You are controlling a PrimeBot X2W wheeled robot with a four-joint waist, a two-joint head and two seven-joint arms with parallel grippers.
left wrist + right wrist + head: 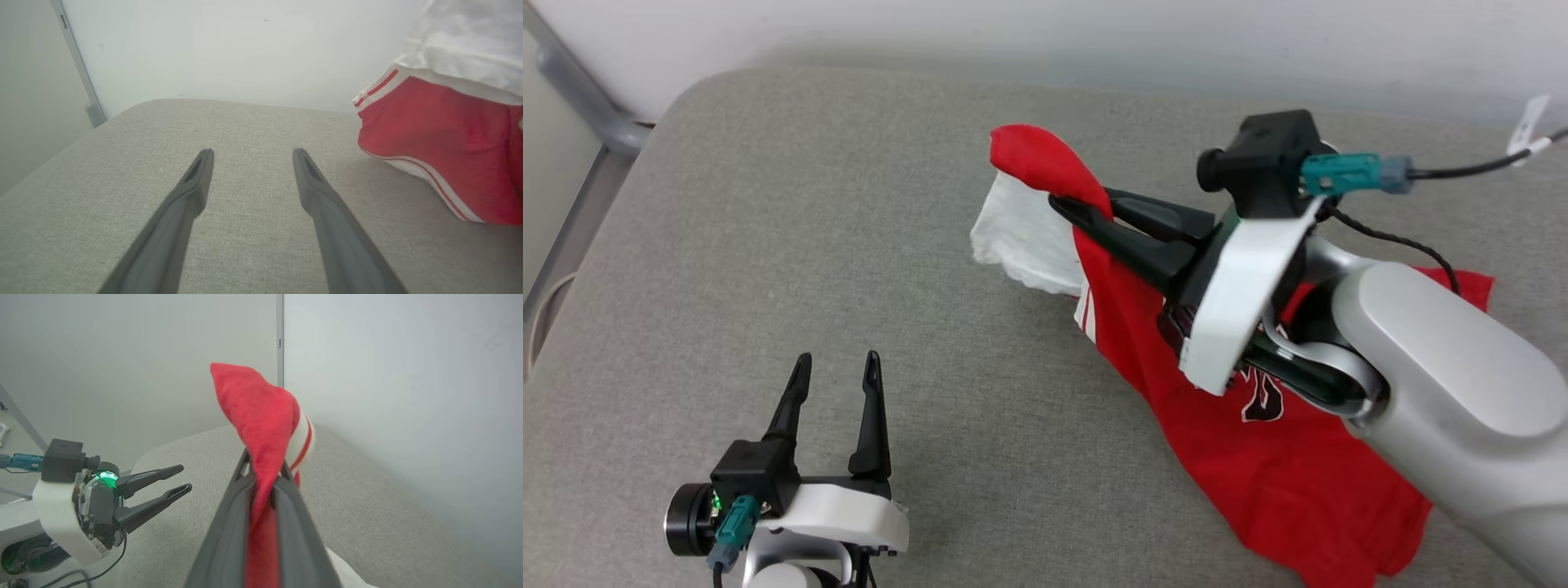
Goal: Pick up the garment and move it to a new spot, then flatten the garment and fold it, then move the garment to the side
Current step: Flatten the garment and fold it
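- The left gripper (839, 359) hovers low over the grey cushion (849, 204) at the left, its two fingers spread wide with nothing between them, well apart from the cloth
- Further right, the garment (1258, 457) lies crumpled on the cushion's right half, with one red corner and a white sleeve lifted off it
- The right gripper (1078, 211) is clamped on that raised red fold, fabric bunched between its fingers
- From its drape, the shirt looks light, limp and not fragile. It will likely sag and trail, so a pinch at a hem or shoulder seam seems wise, with the free gripper taking a second corner
- The right wrist view shows the fold peaking above the closed fingertips. The left wrist view shows striped trim hanging close over the cushion. The head view adds the black lettering and the cloth resting flat, which the close-in wrist cameras miss
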